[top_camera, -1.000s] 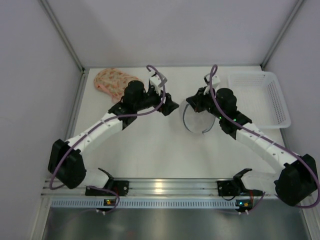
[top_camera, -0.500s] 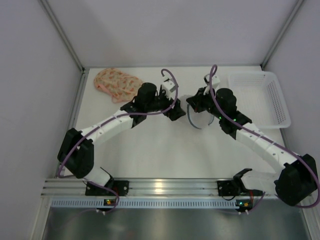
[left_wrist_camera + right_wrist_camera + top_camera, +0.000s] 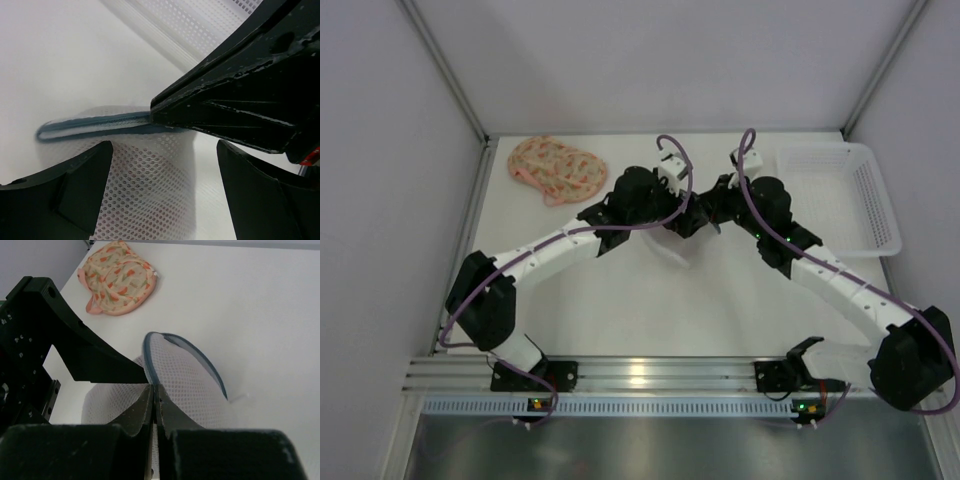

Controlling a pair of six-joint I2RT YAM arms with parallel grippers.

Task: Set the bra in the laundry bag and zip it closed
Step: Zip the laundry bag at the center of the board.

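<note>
The orange patterned bra (image 3: 555, 168) lies at the table's far left; it also shows in the right wrist view (image 3: 119, 276). The white mesh laundry bag (image 3: 192, 382) with a blue zipper rim (image 3: 92, 125) is lifted at one edge. My right gripper (image 3: 155, 388) is shut on the bag's rim and sits mid-table (image 3: 713, 212). My left gripper (image 3: 164, 150) (image 3: 692, 222) is open, its jaws either side of the mesh (image 3: 150, 190) just below the rim, right against the right gripper. From above the arms hide most of the bag (image 3: 672, 252).
A white plastic basket (image 3: 885, 215) stands at the far right of the table. Side walls close in the table at left and right.
My left arm has swung right, away from the bra, up to the bag beside the right gripper. The bag has swung left under the grippers.
</note>
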